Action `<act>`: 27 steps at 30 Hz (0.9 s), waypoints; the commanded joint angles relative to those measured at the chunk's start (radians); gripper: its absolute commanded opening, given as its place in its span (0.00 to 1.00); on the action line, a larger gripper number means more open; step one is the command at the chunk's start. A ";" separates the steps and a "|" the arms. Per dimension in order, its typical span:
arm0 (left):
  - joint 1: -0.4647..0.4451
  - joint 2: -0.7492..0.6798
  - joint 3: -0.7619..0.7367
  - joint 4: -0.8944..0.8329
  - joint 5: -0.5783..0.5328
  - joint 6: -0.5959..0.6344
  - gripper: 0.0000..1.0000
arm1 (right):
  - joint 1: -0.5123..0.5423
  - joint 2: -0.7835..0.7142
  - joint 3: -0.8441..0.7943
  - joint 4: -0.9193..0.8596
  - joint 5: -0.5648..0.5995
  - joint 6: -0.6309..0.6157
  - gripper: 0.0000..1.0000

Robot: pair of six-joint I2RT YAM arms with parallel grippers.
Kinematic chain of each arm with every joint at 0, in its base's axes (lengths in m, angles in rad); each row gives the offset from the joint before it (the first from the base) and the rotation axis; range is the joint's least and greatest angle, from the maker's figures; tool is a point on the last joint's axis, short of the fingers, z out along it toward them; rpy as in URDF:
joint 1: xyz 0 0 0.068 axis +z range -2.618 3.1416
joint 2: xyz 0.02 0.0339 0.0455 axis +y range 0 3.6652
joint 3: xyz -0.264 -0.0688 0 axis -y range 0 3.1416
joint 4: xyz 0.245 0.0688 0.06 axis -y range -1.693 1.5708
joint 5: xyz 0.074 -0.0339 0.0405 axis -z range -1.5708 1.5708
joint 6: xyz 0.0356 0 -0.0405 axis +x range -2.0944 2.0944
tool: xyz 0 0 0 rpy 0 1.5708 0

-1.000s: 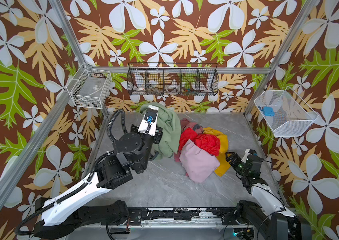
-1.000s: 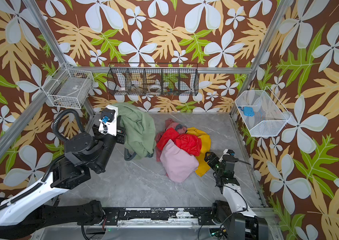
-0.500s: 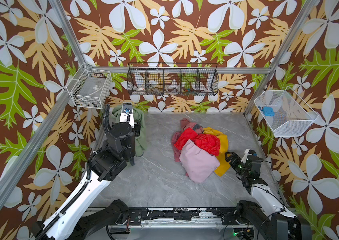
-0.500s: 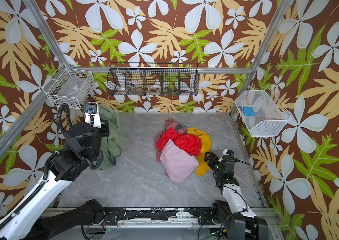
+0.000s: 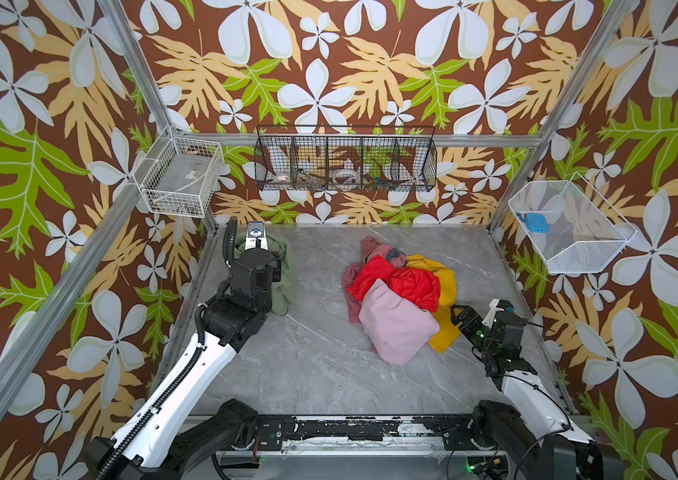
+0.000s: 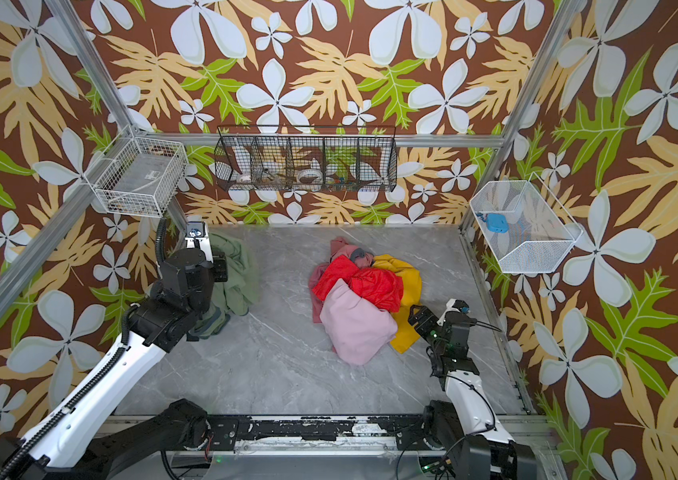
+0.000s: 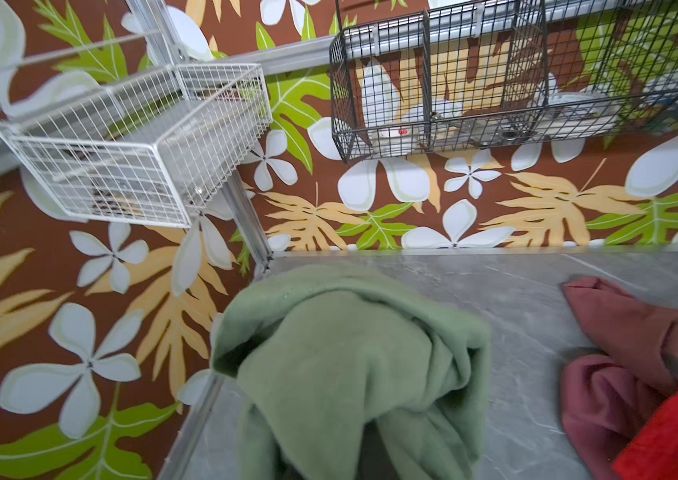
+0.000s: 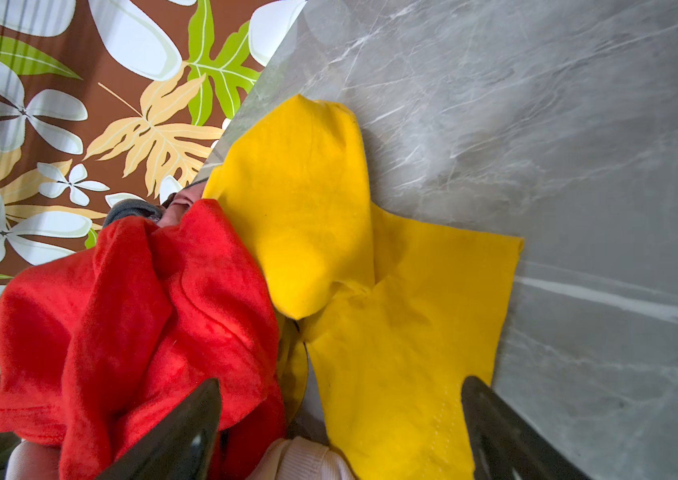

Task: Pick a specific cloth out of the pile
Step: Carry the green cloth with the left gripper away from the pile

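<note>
Brown floral wallpaper [image 5: 329, 62] backs the black wire basket [image 5: 345, 160]; grey marbled floor [image 5: 320, 365] lies below it, a white wire basket [image 5: 179, 178] left of it, a white mesh bin [image 5: 570, 226] right.

- The whole table [image 5: 329, 374] is being looked down on steeply from high above its front edge in both top views; nearly the same scene is being shared.
- The cloth [image 7: 350, 365] is being viewed closely from the left wrist, toward the back left corner, with an edge of the pile [image 7: 619, 353] being taken in.
- The pile is being framed from very near, low over the table, between the fingers [image 8: 188, 428] of the right pincer [image 8: 339, 386].
</note>
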 commanded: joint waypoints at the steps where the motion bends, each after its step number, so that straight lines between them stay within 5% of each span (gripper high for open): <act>1: 0.015 -0.044 -0.057 0.048 0.080 -0.209 0.00 | 0.000 -0.002 -0.005 0.005 0.004 -0.001 0.90; 13: 0.323 -0.197 -0.263 -0.003 0.323 -0.439 0.00 | -0.001 0.005 -0.009 0.006 -0.007 -0.013 0.90; 27: 0.460 -0.220 -0.452 -0.116 0.369 -0.652 0.00 | 0.000 0.039 0.000 0.016 -0.019 -0.022 0.90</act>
